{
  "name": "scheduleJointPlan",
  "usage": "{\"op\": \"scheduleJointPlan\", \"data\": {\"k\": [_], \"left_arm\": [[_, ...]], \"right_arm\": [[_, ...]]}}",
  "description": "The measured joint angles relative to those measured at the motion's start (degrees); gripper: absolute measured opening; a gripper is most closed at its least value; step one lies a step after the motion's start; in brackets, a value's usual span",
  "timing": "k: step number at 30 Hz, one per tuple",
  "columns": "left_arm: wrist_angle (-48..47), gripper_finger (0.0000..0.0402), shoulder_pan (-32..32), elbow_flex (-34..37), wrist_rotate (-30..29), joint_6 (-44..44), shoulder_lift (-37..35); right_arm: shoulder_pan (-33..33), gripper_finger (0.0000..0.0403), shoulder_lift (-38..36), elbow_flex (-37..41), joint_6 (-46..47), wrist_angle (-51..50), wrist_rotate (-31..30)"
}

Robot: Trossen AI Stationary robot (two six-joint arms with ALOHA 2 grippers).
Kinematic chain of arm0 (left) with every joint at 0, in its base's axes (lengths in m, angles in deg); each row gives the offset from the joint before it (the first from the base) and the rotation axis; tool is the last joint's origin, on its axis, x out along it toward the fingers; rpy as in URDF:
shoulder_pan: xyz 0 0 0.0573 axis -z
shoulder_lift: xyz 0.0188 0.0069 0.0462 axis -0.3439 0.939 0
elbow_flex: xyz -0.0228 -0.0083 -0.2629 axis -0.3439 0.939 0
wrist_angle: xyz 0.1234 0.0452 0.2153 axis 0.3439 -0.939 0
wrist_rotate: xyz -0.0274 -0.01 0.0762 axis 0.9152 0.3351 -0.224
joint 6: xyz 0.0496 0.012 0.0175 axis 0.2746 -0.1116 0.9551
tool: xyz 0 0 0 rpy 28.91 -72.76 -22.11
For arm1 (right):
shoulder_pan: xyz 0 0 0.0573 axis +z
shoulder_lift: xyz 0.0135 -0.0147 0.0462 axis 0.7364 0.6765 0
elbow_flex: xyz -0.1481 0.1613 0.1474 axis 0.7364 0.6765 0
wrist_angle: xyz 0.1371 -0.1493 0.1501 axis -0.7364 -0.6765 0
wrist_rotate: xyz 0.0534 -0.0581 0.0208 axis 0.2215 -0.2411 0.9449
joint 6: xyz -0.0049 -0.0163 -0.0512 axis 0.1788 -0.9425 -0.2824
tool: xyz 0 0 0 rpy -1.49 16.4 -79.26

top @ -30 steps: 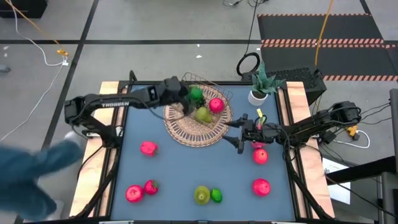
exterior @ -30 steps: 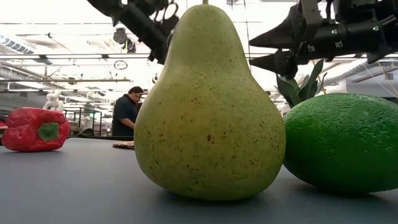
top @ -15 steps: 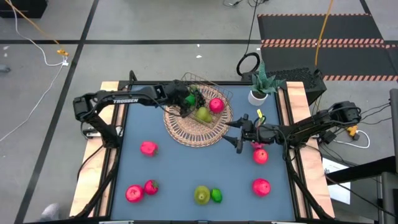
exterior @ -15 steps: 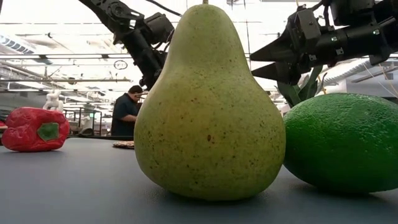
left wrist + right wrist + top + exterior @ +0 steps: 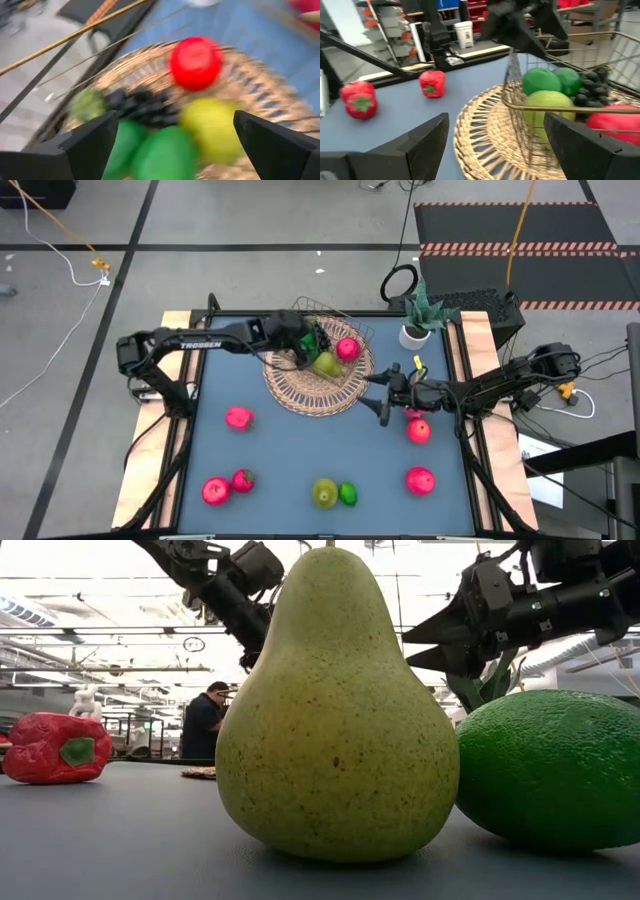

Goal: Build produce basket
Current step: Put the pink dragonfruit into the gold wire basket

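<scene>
the basket (image 5: 318, 375) is sitting at the far middle of the table (image 5: 290, 460), holding green fruits (image 5: 150, 150), a yellow-green one (image 5: 212, 127), a red one (image 5: 195, 61) and a dark grape bunch (image 5: 140, 106). the left gripper (image 5: 300, 348) is hanging over the basket's left part, fingers spread wide and gripping nothing. the right gripper (image 5: 378, 393) is hovering beside the basket's right rim, fingers wide apart and empty. a pear (image 5: 335, 710) and a lime (image 5: 550, 768) are blocking most of the low view. a potted plant (image 5: 417, 315) is standing at the far right corner.
</scene>
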Motion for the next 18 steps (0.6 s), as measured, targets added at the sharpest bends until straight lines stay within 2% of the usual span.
{"op": "scheduleJointPlan", "data": {"k": [3,9,11,14,18], "left_arm": [[3.3,0.0396,3.5,0.0,4.1,3.8,-0.7],[19.4,0.0397,10.6,0.0,8.8,15.2,-0.8],[24.2,0.0397,11.8,-0.1,10.3,14.2,0.3],[26.5,0.0397,12.5,0.0,10.4,11.7,2.9],[34.4,0.0397,11.7,-0.6,10.2,7.8,7.4]], "right_arm": [[0.0,0.0322,0.0,0.0,-0.1,-1.0,-2.7],[-0.5,0.0322,0.0,0.0,-0.7,0.7,-4.0],[1.2,0.0322,-0.4,0.0,-5.4,3.9,-3.6],[5.6,0.0322,-3.4,0.0,-14.9,9.7,-2.6],[9.4,0.0322,-8.5,-0.1,-22.7,14.3,-7.4]]}}
